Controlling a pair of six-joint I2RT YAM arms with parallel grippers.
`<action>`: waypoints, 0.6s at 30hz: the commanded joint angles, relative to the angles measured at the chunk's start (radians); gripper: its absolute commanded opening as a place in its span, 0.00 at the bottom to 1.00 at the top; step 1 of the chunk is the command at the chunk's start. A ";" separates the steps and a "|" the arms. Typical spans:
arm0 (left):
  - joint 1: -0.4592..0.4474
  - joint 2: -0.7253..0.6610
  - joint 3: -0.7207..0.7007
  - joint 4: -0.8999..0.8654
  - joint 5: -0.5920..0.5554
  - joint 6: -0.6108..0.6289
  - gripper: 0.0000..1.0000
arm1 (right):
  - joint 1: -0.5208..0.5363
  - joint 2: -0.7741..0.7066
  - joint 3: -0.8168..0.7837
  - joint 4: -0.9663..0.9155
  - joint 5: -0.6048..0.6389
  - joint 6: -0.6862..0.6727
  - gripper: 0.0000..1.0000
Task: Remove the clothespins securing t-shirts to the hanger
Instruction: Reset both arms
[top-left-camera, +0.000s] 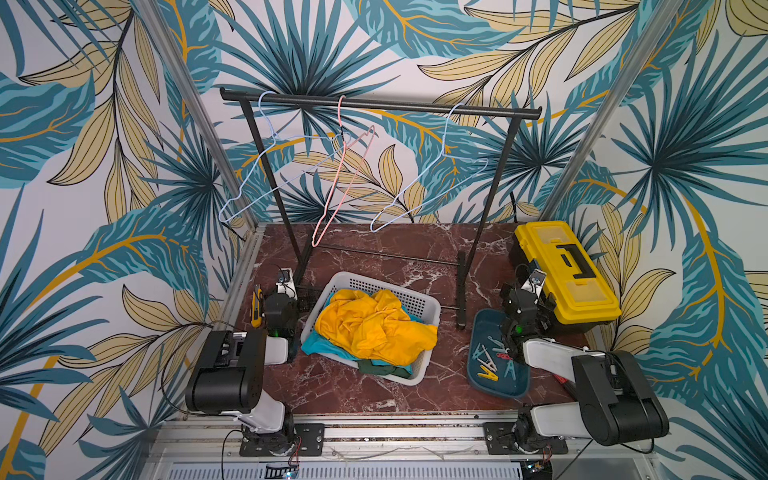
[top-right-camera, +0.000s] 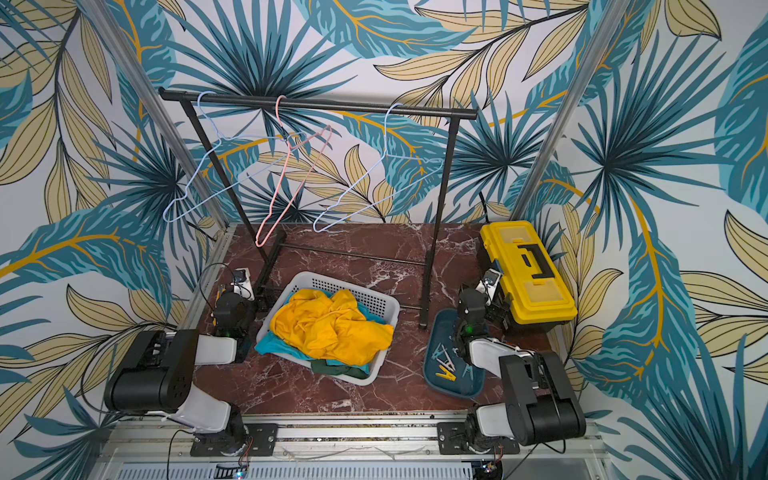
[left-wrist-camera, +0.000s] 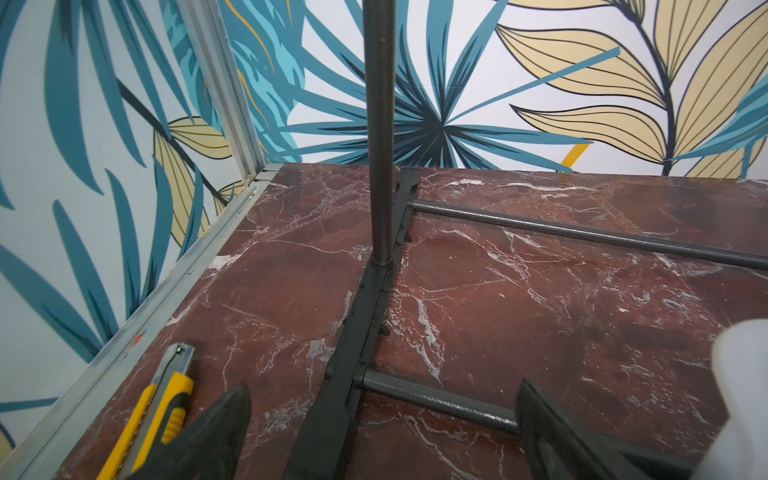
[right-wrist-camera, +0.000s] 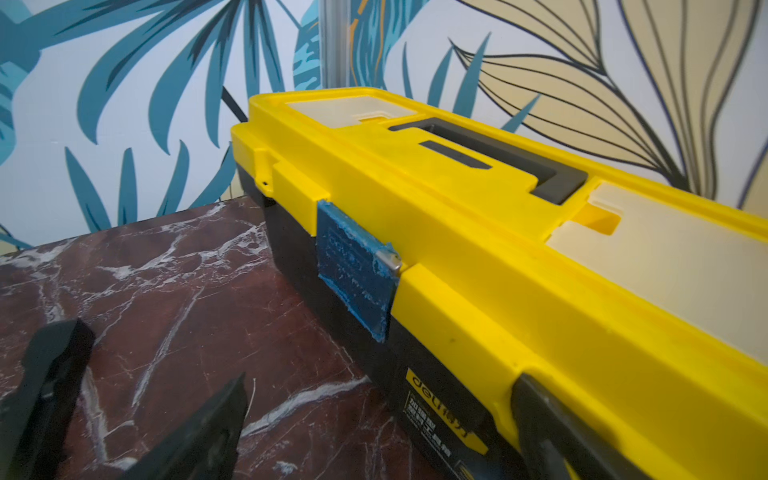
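1. Behind the right hand (right-wrist-camera: 378, 386), under its forearm, the clothespins (top-left-camera: 488, 373) are lying loose in a dark teal tray (top-left-camera: 484, 328). Their long axes are pointing in mixed directions, and none is gripping cloth.
2. Between the two hands, just inward of the left hand (left-wrist-camera: 384, 388), the t-shirts (top-left-camera: 374, 328) are lying heaped in a white basket (top-left-camera: 432, 307). Yellow is lying uppermost, with turquoise and dark green showing beneath.
3. Above and beyond both hands, three wire hangers (top-left-camera: 340, 118) are hanging bare from the rail (top-left-camera: 374, 102).
4. Both hands are standing with jaws apart, holding nothing. The left is facing the rack's foot (left-wrist-camera: 365, 311), and the right is facing the yellow toolbox (right-wrist-camera: 457, 249).
5. Judging from this layout, the task is looking unfinished. Should any pin need handling, the right arm is sitting nearer.
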 joint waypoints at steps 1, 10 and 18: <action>-0.008 0.005 0.018 -0.013 0.053 0.022 1.00 | -0.007 0.048 0.030 -0.073 -0.252 -0.033 0.99; -0.008 0.005 0.019 -0.014 0.052 0.021 1.00 | -0.061 0.095 -0.031 0.056 -0.371 -0.013 1.00; -0.008 0.005 0.019 -0.016 0.052 0.021 1.00 | -0.068 0.085 -0.029 0.048 -0.378 -0.005 0.99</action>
